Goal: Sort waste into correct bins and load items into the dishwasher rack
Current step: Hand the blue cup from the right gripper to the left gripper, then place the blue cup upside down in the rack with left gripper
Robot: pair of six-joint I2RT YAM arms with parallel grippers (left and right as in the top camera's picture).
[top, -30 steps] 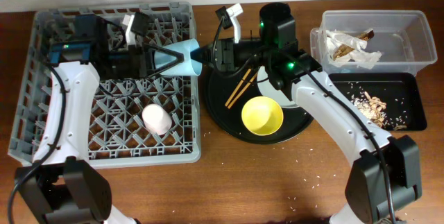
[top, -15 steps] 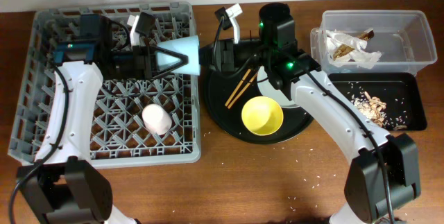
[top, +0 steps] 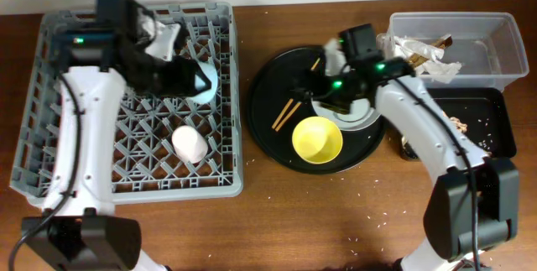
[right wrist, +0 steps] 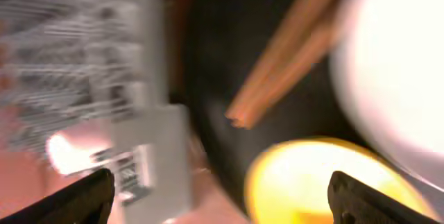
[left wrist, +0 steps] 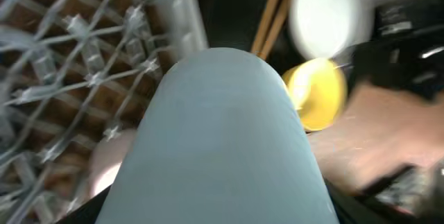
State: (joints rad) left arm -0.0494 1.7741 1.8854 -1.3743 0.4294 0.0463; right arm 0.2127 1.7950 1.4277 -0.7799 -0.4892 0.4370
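Observation:
My left gripper (top: 189, 80) is shut on the small light-blue cup (top: 205, 83), holding it on its side above the grey dishwasher rack (top: 134, 189). That cup (left wrist: 222, 134) fills the left wrist view and hides the fingers. A pink cup (top: 190, 144) sits in the rack. My right gripper (top: 329, 95) hovers open and empty over the round black tray (top: 268, 137), above the partly hidden white plate (top: 362, 113). The chopsticks (top: 291, 112) and yellow bowl (top: 317, 139) lie on that tray. In the blurred right wrist view the gripper (right wrist: 225, 196) stands wide over the bowl (right wrist: 326, 182) and chopsticks (right wrist: 284, 50).
At the back right the clear tub (top: 512, 53) holds crumpled napkins (top: 424, 57). In front of it the shallow black tray (top: 495, 103) holds tan food scraps (top: 457, 126). Small crumbs dot the brown table near the front edge.
The light-blue cup passed from my right gripper to my left, which carried it left over the rack. My right gripper opened and drew back right over the round tray.

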